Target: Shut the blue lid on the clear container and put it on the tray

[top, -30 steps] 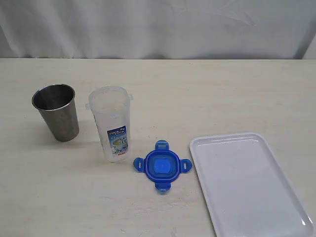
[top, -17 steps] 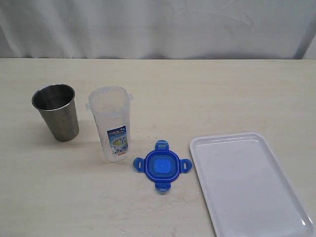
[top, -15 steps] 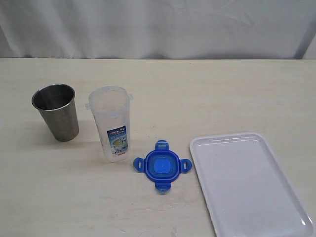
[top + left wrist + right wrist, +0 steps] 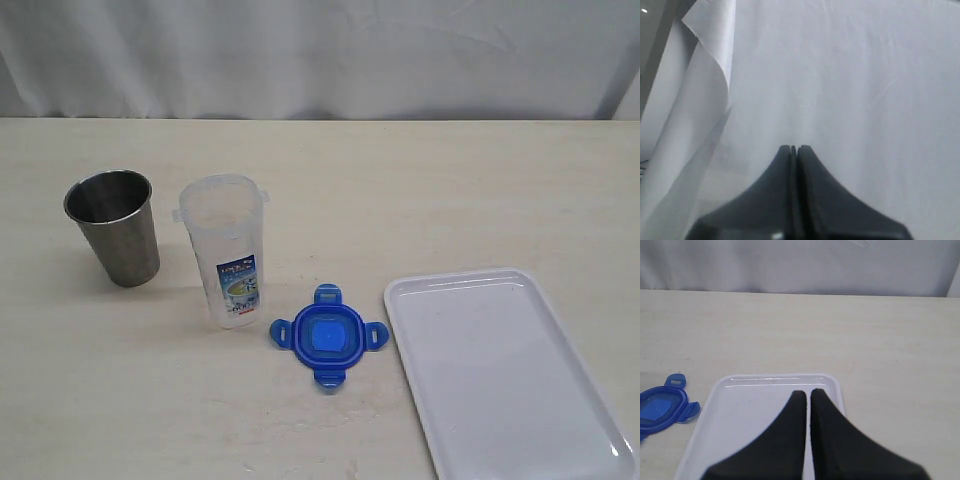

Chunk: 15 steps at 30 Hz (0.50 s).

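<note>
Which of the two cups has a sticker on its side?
The clear container: it has a blue-and-white label on its side. The steel cup beside it is plain grey.

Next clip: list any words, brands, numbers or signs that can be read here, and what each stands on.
Side label on the clear container: blue-and-white print, too small and blurred to read.
Blue lid, steel cup, tray: no text visible.

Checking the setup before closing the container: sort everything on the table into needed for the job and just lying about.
Needed: blue lid, clear container, white tray.
Just lying about: steel cup.
</note>
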{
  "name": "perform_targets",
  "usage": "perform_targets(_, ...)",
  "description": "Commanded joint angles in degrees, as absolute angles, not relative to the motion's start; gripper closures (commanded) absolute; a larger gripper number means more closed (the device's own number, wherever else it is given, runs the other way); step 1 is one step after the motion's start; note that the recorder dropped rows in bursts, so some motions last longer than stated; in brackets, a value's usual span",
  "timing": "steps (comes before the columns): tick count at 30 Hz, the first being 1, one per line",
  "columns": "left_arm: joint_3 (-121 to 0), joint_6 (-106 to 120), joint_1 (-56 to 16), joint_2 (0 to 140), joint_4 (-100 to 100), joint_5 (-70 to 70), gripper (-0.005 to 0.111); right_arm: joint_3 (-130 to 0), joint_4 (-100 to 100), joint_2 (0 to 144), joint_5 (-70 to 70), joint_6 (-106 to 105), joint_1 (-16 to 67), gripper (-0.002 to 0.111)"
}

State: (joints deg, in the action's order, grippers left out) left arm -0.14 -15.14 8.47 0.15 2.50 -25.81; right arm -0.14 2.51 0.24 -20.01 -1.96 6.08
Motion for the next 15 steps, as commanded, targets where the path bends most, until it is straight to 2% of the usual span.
perform_targets(1, 0.0, -20.8, 8.0, 0.0, 6.6, -30.2, 0.105, 0.0, 2.8, 0.0, -19.8, -1.7, 6.1, 0.104)
perform_targets(3, -0.8, -20.8, 8.0, 1.3, 9.5, -32.0, 0.098, 0.0, 2.8, 0.0, -19.8, -1.7, 6.1, 0.104)
perform_targets(5, -2.1, -20.8, 8.0, 3.6, 12.6, -32.1, 0.082, 0.0, 2.8, 0.0, -19.8, -1.7, 6.1, 0.104)
perform_targets(7, -3.2, -20.8, 8.0, 6.2, 13.2, -31.8, 0.058, 0.0, 2.8, 0.0, -19.8, -1.7, 6.1, 0.104)
perform_targets(9, -3.8, -20.8, 8.0, 9.8, 13.0, -32.2, 0.027, 0.0, 2.8, 0.0, -19.8, -1.7, 6.1, 0.104)
perform_targets(11, -4.3, -22.1, 8.0, 13.9, 13.0, -31.4, 0.006, 0.0, 2.8, 0.0, -19.8, -1.7, 6.1, 0.104)
perform_targets(12, -4.3, -22.4, 8.0, 15.6, 13.0, -31.9, 0.002, 0.0, 2.8, 0.0, -19.8, -1.7, 6.1, 0.104)
perform_targets(15, -4.3, -22.7, 8.0, 21.9, 17.4, -33.0, 0.002, 0.0, 2.8, 0.0, -19.8, -1.7, 6.1, 0.104)
